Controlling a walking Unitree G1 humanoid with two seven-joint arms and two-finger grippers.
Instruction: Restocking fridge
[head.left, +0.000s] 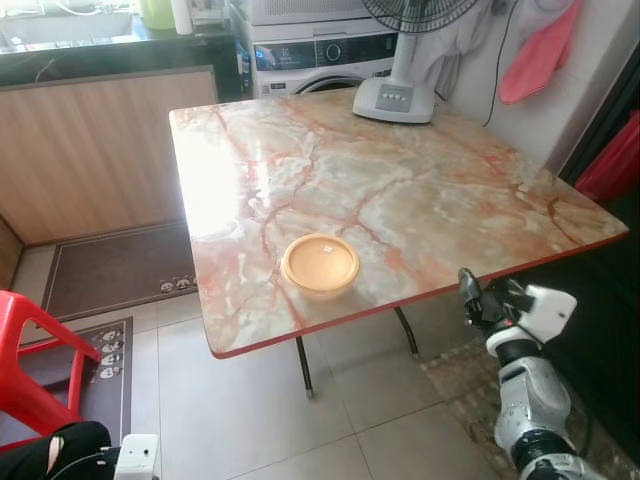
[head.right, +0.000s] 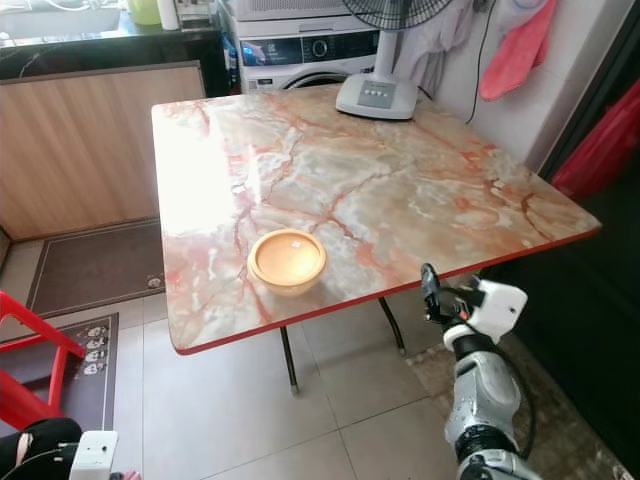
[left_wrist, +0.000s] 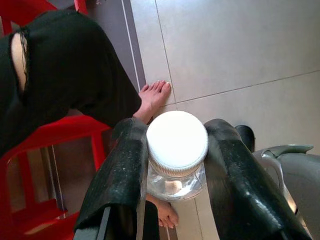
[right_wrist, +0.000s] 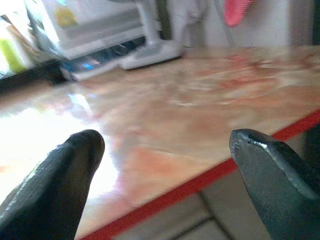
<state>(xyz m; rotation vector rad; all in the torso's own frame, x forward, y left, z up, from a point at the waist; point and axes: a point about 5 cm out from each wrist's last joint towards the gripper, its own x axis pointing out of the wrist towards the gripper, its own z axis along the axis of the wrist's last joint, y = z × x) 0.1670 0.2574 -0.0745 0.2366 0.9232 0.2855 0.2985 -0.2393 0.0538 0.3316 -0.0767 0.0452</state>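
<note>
Here the left gripper (left_wrist: 175, 175) clamps a white-capped clear bottle (left_wrist: 177, 145) high over the floor; no label readable. The right gripper (right_wrist: 165, 160), fingers wide apart and empty, hovers beside the marble table (head.left: 400, 190) edge near an orange bowl (head.left: 320, 265).

Fan base (head.left: 394, 101), red chair (head.left: 35, 365), possibly washer (head.left: 320, 55).

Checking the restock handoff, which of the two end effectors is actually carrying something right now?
The left end effector: its fingers clamp a clear bottle with a white cap. The right end effector is open, at the marble table edge.
</note>
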